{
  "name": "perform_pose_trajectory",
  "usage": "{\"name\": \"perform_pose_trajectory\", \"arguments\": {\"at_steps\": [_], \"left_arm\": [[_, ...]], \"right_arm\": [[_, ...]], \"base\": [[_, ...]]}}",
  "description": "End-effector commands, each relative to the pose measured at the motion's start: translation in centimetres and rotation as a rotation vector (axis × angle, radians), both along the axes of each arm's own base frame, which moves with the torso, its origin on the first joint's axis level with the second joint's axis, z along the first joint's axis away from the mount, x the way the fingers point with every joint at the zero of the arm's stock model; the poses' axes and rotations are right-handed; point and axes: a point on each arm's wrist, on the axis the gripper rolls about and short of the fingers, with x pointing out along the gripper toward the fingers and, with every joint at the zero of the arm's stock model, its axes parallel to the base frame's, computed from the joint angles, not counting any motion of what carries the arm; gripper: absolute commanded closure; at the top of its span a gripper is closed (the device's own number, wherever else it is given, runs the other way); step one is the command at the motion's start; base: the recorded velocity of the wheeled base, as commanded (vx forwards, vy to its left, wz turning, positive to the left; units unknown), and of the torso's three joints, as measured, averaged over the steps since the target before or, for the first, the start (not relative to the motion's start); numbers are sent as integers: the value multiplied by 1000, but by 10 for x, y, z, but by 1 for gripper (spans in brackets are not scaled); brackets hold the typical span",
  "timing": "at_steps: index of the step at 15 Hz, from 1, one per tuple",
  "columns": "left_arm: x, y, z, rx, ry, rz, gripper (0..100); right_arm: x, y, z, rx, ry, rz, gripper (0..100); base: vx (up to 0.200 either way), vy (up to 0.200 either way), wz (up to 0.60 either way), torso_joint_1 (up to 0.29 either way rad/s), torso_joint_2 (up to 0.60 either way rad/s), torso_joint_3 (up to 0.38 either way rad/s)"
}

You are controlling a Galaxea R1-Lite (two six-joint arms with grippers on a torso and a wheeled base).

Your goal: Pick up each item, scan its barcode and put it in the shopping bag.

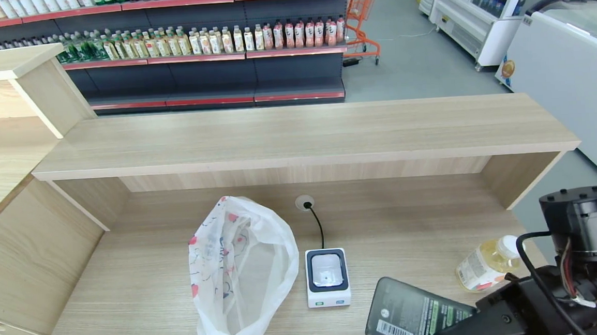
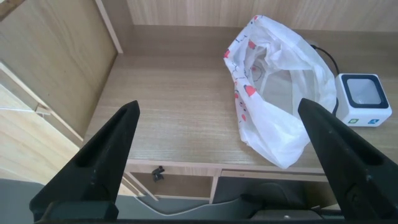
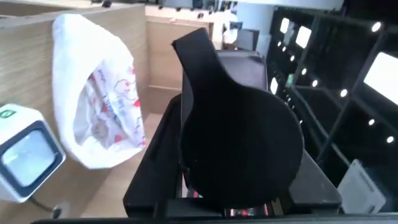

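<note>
Gripping the dark pack (image 1: 411, 313) by its end, your right pincer (image 1: 458, 326) leaves the barcode (image 1: 394, 332) exposed, four o'clock of the scanner (image 1: 327, 276). Your left pincer (image 2: 219, 112) hangs wide, empty.

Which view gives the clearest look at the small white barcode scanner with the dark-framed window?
The head view: the small white barcode scanner sits whole on the wooden counter, window and black cable unobstructed. The left wrist view shows it near the right edge, beside the white plastic shopping bag; the right wrist view cuts part of it off.
</note>
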Motion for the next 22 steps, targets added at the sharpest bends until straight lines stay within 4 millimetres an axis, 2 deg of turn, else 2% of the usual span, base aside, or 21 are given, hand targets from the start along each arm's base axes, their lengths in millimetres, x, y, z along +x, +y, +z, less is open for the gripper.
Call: {"name": "perform_pose_trajectory", "arguments": {"at_steps": [1,5,8,11,13,15,22], "left_arm": [[0,0,0,0,0,0,0],[0,0,0,0,0,0,0],[0,0,0,0,0,0,0],[0,0,0,0,0,0,0],[0,0,0,0,0,0,0],[0,0,0,0,0,0,0],[0,0,0,0,0,0,0]], "right_arm": [[-6,19,-2,6,-26,108,100],[1,23,-8,16,-93,126,100],[14,24,-12,34,-144,102,100],[21,26,-18,34,-147,95,100],[29,30,-33,9,-98,94,100],[33,32,-35,10,-101,94,100],[34,31,-38,3,-87,88,100]], "base": [[0,0,0,0,0,0],[0,0,0,0,0,0],[0,0,0,0,0,0],[0,0,0,0,0,0],[0,0,0,0,0,0],[0,0,0,0,0,0],[0,0,0,0,0,0]]}}
